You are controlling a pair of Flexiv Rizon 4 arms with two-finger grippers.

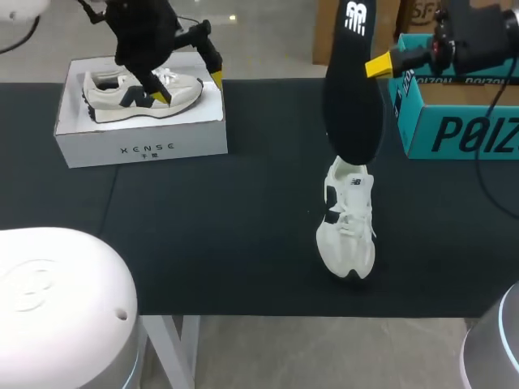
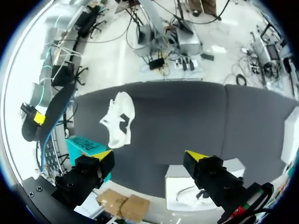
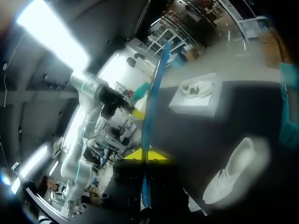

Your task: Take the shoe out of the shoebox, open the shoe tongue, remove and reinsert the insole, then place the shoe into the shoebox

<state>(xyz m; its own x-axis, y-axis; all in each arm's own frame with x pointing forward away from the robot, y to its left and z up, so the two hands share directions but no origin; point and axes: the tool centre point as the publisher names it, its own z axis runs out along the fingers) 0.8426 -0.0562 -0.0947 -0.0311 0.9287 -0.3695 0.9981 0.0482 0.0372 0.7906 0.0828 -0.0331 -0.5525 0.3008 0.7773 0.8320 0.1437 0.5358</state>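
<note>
While the right tool (image 1: 375,65) pinches the black insole (image 1: 353,97) by its side edge, near the middle, a yellow tip on each face, the insole hangs upright with its lower end in the air, well above the white shoe (image 1: 349,220). It has not entered. The insole looks thin, light and bendy, so its free end will likely flex and wander. A hold near the middle should steer it better than one at the end.

The shoe stands alone on its sole, toe toward the near edge. It is probably light and soft-sided, apt to slide or tip if pushed, and the stiff heel seems the best place to steady it.

The left tool (image 2: 149,156) is spread and holds nothing, over the white shoebox (image 1: 138,138) where a second shoe (image 1: 113,93) lies, well apart from the first.

The desk (image 1: 203,235) wears a dark matte cloth that should offer some grip. A teal box (image 1: 454,134) sits at the right, behind the shoe.
</note>
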